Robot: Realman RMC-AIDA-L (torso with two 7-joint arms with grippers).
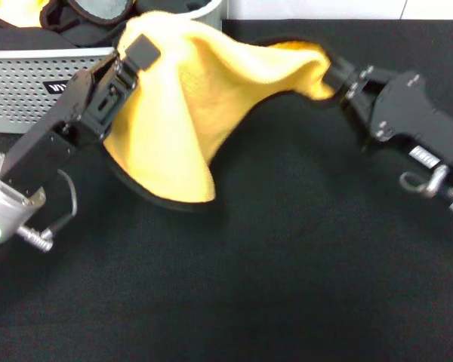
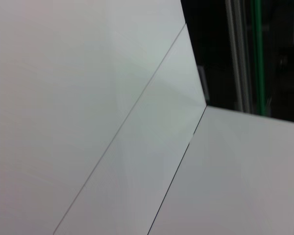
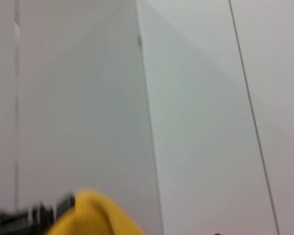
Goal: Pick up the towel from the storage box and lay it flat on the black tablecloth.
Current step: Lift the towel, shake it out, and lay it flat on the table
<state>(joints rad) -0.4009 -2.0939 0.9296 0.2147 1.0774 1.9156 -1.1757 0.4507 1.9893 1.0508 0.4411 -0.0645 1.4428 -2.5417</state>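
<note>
Towel position: the towel hangs stretched between the two grippers, hiding the storage box's front right corner from view; its lower folds droop to the black tablecloth and appear to touch it.
Left gripper: the left gripper is clamped on the towel's upper corner, right at the box's near corner.
Right gripper: the right gripper is closed on the opposite top corner, well away from the box along the far side of the tablecloth.
Reason for the hold: two corners of one edge are pinched and drawn apart, judged to be a spreading grip, so the sheet can open under its own weight before being lowered flat.
Slack: the top edge sags between the grips and the body bunches into a cone below the left gripper; the spread is judged incomplete.
Orientation: the yellow face is toward the head camera; black edging shows along the lower hem. The grey side is not seen.
Long axis: the held edge runs away from the box, roughly parallel to the tablecloth's far border, with the sheet hanging down from it.
Box contents: dark cloths remain inside the box.
Wrist views: the left one shows pale panels and a dark gap with a green strip; the right one shows a yellow fold, probably the gripped corner, though it is too blurred to confirm.
Task stage: extraction judged done; laying flat not yet done.
</note>
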